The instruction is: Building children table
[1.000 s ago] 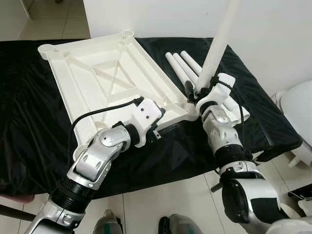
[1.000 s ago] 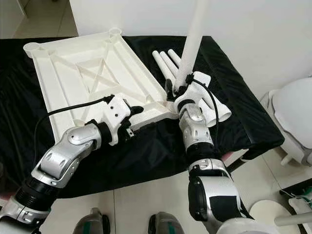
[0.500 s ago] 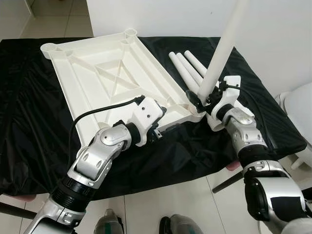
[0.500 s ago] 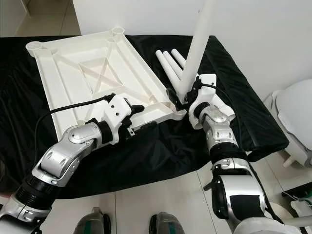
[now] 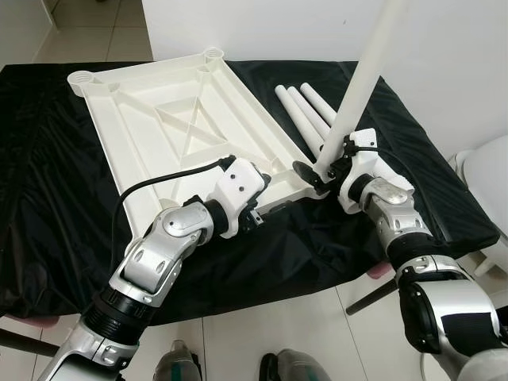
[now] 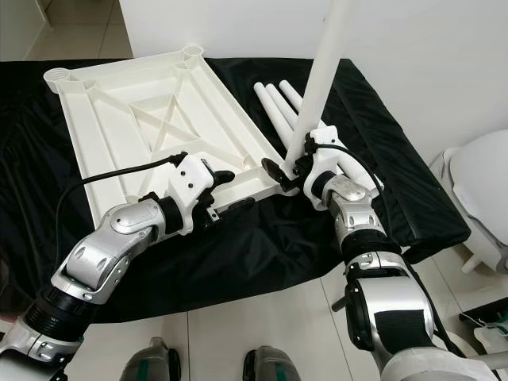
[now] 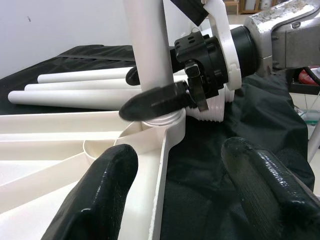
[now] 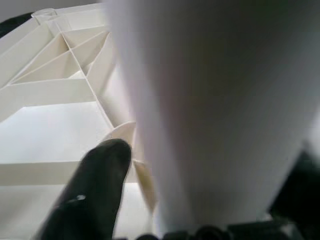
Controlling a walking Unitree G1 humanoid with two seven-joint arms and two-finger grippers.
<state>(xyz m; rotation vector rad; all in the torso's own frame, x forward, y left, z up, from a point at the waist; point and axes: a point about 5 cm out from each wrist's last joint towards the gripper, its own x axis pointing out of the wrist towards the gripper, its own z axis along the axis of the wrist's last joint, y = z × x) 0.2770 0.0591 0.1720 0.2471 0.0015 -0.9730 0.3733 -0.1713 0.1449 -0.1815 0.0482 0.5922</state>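
A white plastic tabletop [image 5: 159,119] lies upside down on a black cloth, ribs facing up. My right gripper [image 5: 313,171] is open around a long white leg [image 5: 361,71] that stands nearly upright, leaning slightly right. The leg's foot sits at the round socket [image 7: 155,125] in the tabletop's near right corner. My left gripper [image 7: 175,165] is open at the tabletop's near edge, just left of that corner. One of its fingers [image 7: 105,170] lies over the plastic and the other over the cloth. Three spare legs [image 5: 305,111] lie side by side behind the right gripper.
The black cloth [image 5: 48,198] covers a low surface whose front edge runs just before my arms. A white wall stands behind it. A white rounded object [image 5: 484,175] sits at the right on the tiled floor [image 5: 262,333]. My feet [image 5: 175,367] show below.
My right wrist has swung to the right and turned around the leg, which stays standing at the corner socket. The left arm has held still.
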